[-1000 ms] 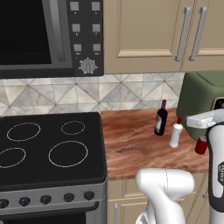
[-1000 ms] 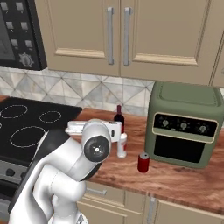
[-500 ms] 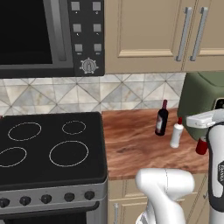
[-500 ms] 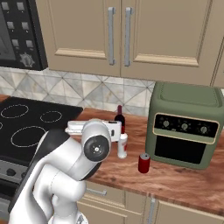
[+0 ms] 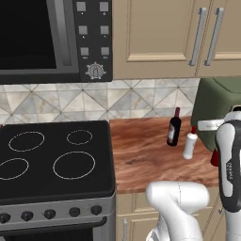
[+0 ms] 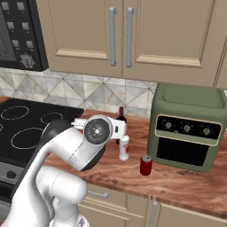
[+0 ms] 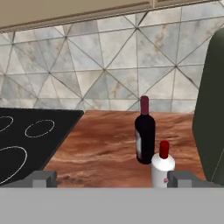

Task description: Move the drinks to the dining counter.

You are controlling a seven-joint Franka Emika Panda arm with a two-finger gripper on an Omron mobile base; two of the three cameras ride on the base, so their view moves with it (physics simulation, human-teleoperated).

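1. Arm folded high over the counter's front edge, hand level, facing the tiled backsplash [image 7: 109, 57].
2. Gripper [image 7: 111, 178] spread to full width, nothing between the fingers.
3. Wine bottle [image 7: 145, 131] upright on the wood counter [image 5: 141, 155]; white bottle [image 7: 162, 169] just in front of it; red can [image 6: 145, 165] nearer the green air fryer [image 6: 188, 126].
4. Black stovetop [image 5: 52, 155] beside the counter, beige cabinets [image 6: 119, 35] above.

Dark wine bottle with red cap [image 5: 173, 128] stands upright on the narrow wood counter [image 5: 141, 155], right of the black stovetop [image 5: 52, 155]. White bottle with red cap [image 5: 189, 143] stands just before it; short red can [image 6: 145, 165] sits nearer the counter's front edge, before the green air fryer [image 6: 188, 126].
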